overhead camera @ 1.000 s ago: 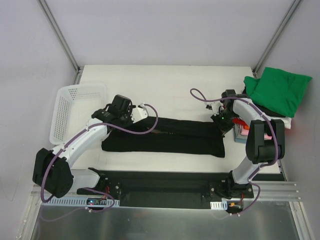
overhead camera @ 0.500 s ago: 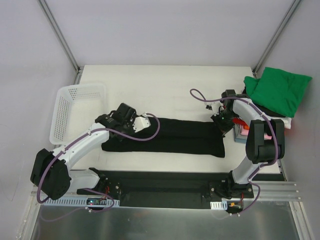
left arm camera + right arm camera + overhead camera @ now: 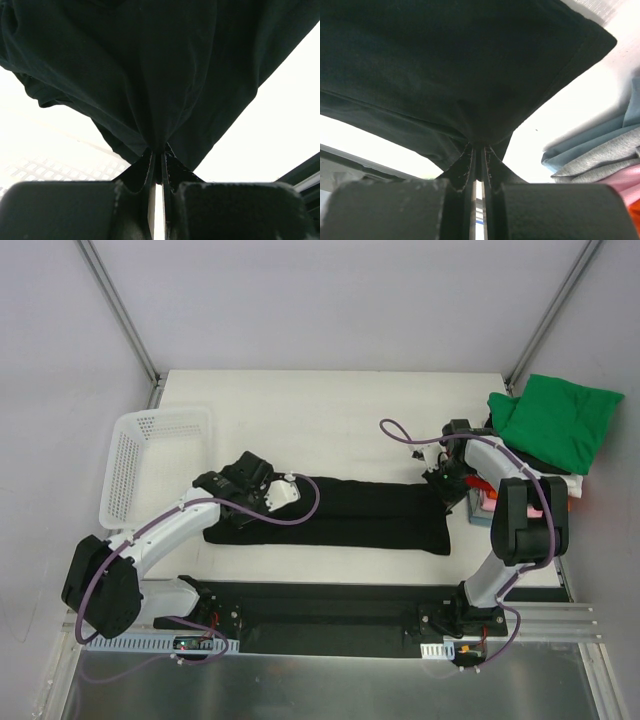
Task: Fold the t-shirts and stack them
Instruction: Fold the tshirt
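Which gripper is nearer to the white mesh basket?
Left. The left gripper pinches the black t-shirt beside the basket; the right gripper holds its other end, by the folded stack.

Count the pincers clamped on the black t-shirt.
2. The left pincer pinches the black t-shirt near its left end; the right pincer pinches its right end, beside the stack of folded shirts.

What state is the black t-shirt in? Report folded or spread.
Folded: the black t-shirt lies as a long narrow band on the table, pinched by the left end effector and right end effector.
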### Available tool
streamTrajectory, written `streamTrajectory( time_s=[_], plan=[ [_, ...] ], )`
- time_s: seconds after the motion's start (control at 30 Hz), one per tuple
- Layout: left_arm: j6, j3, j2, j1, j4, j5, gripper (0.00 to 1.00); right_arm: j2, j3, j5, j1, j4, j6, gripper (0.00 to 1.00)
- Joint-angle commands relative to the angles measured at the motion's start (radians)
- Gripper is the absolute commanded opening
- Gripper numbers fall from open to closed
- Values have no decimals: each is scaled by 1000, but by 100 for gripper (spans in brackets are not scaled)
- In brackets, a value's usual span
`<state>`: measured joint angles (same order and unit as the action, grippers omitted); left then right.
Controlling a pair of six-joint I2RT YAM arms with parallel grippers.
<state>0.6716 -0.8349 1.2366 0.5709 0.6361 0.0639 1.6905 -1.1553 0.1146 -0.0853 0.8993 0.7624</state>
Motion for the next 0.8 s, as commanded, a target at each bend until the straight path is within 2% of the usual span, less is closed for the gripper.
streamTrajectory(
  time_s=[0.0, 0.07, 0.13, 0.17, 0.2, 0.27, 0.3, 0.33, 0.43, 0.47, 0.53, 0.67, 0.7, 0.77],
  plan=[
    [19, -7, 15, 7, 42, 30, 0, 11, -18, -44, -2, 6, 14, 3],
    [19, -7, 14, 7, 43, 33, 7, 5, -9, -52, -2, -5, 15, 11],
    [19, -7, 8, 7, 42, 25, 25, -6, -1, -50, -4, -13, 12, 24],
    [17, -9, 1, 7, 42, 19, 30, -11, 3, -52, -2, -14, 12, 29],
    [16, -9, -6, 7, 43, 16, 35, -15, 6, -53, -4, -17, 14, 38],
    [13, -23, -26, 9, 43, 5, 41, -29, 8, -56, -2, -22, 11, 45],
    [11, -27, -32, 7, 42, 4, 46, -34, 6, -56, -2, -19, 9, 57],
    [11, -35, -41, 9, 43, 5, 53, -38, 6, -53, -4, -20, 8, 59],
    [19, -76, -61, 7, 39, 19, 56, -61, -4, -49, -7, -22, 3, 67],
    [25, -102, -58, 3, 30, 27, 60, -71, -6, -49, -10, -20, -1, 69],
    [45, -127, -48, -11, 2, 33, 63, -75, -24, -44, -16, -19, -5, 71],
    [68, -223, 32, -97, -85, -54, 66, -66, -61, -50, -27, -20, -15, 73],
    [68, -246, 53, -136, -105, -61, 70, -58, -69, -55, -31, -19, -17, 85],
    [68, -311, 139, -166, -113, -114, 73, -49, -90, -65, -43, -17, -17, 90]
  ],
)
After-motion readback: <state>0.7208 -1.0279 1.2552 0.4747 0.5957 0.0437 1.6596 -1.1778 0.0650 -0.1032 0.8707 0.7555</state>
